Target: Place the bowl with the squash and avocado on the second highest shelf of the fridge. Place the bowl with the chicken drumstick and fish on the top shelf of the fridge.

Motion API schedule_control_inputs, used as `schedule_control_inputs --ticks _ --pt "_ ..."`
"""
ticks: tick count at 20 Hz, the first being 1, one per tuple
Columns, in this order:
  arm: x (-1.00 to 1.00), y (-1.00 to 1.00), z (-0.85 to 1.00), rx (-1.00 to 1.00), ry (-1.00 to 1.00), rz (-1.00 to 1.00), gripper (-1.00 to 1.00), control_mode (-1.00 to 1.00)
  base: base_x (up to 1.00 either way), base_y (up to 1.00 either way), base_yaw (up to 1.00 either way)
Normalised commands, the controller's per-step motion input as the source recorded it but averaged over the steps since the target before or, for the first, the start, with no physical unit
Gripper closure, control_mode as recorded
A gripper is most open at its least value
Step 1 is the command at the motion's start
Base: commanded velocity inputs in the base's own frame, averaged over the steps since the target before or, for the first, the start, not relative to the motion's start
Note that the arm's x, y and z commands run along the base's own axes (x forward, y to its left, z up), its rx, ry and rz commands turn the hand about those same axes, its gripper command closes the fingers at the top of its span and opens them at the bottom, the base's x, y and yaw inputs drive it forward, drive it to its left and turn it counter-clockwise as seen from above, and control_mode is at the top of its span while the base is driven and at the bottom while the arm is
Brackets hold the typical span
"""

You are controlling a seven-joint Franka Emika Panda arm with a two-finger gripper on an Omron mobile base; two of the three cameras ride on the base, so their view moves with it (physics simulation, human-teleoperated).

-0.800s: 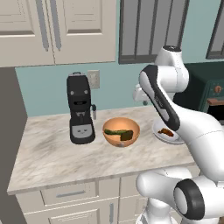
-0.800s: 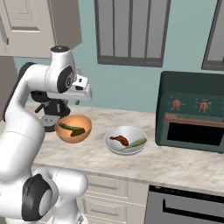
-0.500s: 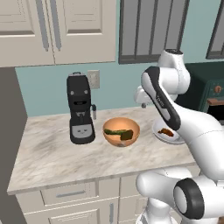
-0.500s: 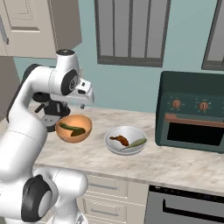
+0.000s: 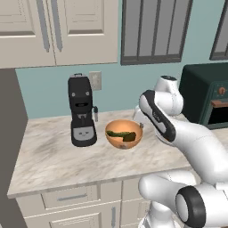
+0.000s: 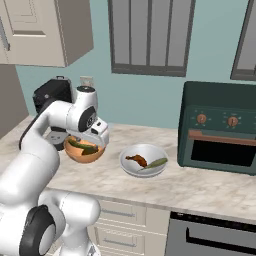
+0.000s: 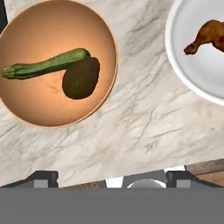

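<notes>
The orange-tan bowl (image 7: 57,65) sits on the marble counter and holds the long green squash (image 7: 46,65) and the dark avocado (image 7: 81,78). To its right, the shallow white bowl (image 7: 197,70) carries the reddish-brown chicken drumstick (image 7: 205,37). In the right base view the white bowl (image 6: 144,167) also holds a pale elongated fish piece (image 6: 156,163). My gripper (image 7: 109,177) hangs open above the bare counter between the two bowls, nearer the orange bowl (image 6: 84,152), with nothing between its fingertips. The fridge and its shelves are out of view.
A black coffee machine (image 5: 82,111) stands just left of the orange bowl (image 5: 124,133). A dark green toaster oven (image 6: 220,127) stands at the right end of the counter (image 5: 53,156). Wall cabinets (image 5: 58,31) hang above.
The hand has come down and slightly right, from above the orange bowl to low over the counter between the two bowls. Bowls and base have not moved.
</notes>
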Motion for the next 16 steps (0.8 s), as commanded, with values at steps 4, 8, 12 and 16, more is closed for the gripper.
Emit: schedule_control_inputs --ticks 4,8,12,16 --pt "0.18 0.00 -0.68 0.12 0.10 -0.21 -1.00 -1.00 0.00 0.00 0.00" --pt "0.21 0.00 -0.39 0.02 0.09 -0.13 -1.00 -1.00 0.00 0.00 0.00" --pt "0.06 0.01 -0.13 0.00 0.06 -0.11 -1.00 -1.00 0.00 0.00 0.00" --pt "0.11 0.05 -0.16 0.00 0.01 -0.08 -1.00 -1.00 0.00 0.00 0.00"
